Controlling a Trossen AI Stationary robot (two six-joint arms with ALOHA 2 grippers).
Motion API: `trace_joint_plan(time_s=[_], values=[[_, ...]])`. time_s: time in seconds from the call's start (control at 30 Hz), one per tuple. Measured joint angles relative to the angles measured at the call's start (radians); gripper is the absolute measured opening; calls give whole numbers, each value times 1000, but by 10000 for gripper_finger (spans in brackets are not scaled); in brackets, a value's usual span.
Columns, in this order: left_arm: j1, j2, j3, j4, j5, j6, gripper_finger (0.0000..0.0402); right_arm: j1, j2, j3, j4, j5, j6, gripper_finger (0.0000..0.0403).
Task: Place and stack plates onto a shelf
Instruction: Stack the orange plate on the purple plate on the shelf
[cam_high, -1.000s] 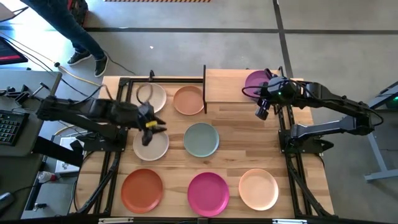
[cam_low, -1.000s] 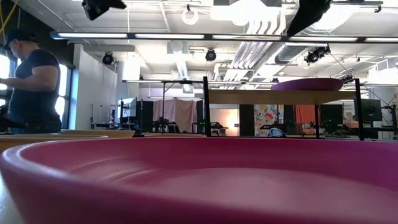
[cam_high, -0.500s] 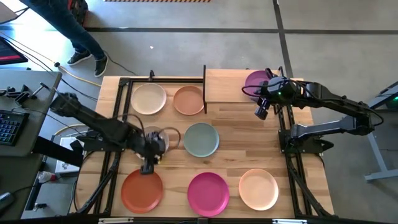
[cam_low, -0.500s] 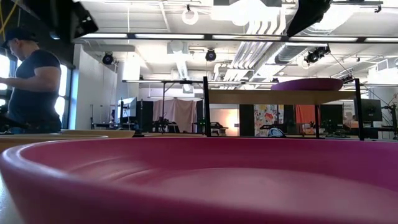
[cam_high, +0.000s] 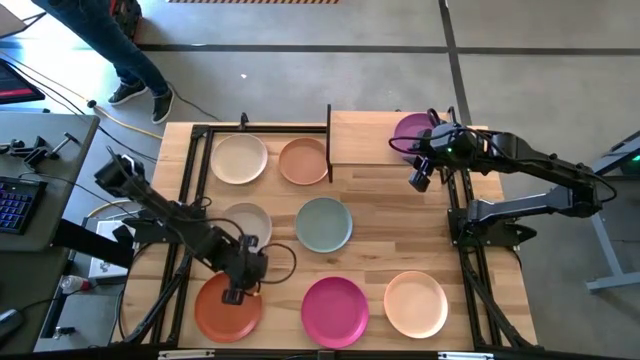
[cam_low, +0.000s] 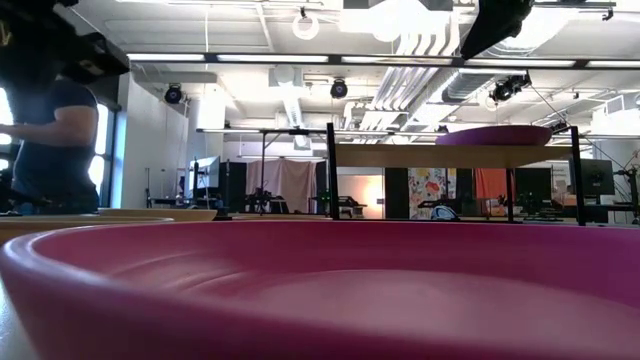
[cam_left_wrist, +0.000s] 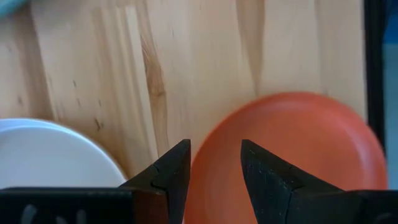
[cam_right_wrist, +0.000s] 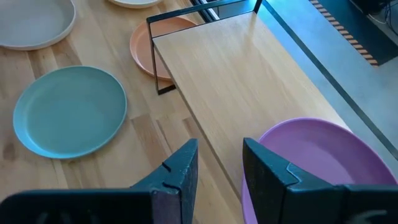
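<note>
My left gripper (cam_high: 237, 288) (cam_left_wrist: 214, 158) is open and points down over the far rim of the rust-orange plate (cam_high: 227, 308) (cam_left_wrist: 292, 146); its fingers stand on either side of that rim, touching nothing that I can see. The pale pink plate (cam_high: 247, 220) (cam_left_wrist: 53, 155) lies flat just beyond it. My right gripper (cam_high: 420, 180) (cam_right_wrist: 217, 165) hangs open by the near edge of the purple plate (cam_high: 410, 130) (cam_right_wrist: 317, 158), which lies flat on the light-wood shelf (cam_high: 365, 140) (cam_right_wrist: 249, 87). The grey-teal plate (cam_high: 324, 224), the magenta plate (cam_high: 335, 308) and a peach plate (cam_high: 416, 303) lie flat on the table.
A cream plate (cam_high: 238, 158) and a peach plate (cam_high: 303, 160) lie at the table's far left, beside the shelf's black upright (cam_high: 329, 140). Black frame rails (cam_high: 185, 200) run along both table sides. A person (cam_low: 50, 140) stands beyond the table's far left corner.
My left gripper has moved toward the table's near edge, from above the pale pink plate to above the rust-orange plate's far rim. The pale pink plate stays where it was. The right arm has kept still.
</note>
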Motion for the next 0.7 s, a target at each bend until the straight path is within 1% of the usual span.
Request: trace_joint_plan(time_s=[0.2,0.4,0.7], values=[[-10,70,0,-1,3,0,131,0,0,0,0,0,0,103],[-10,121,0,-6,46,37,131,0,0,0,0,0,0,103],[-5,195,-1,-52,45,43,131,0,0,0,0,-5,0,103]])
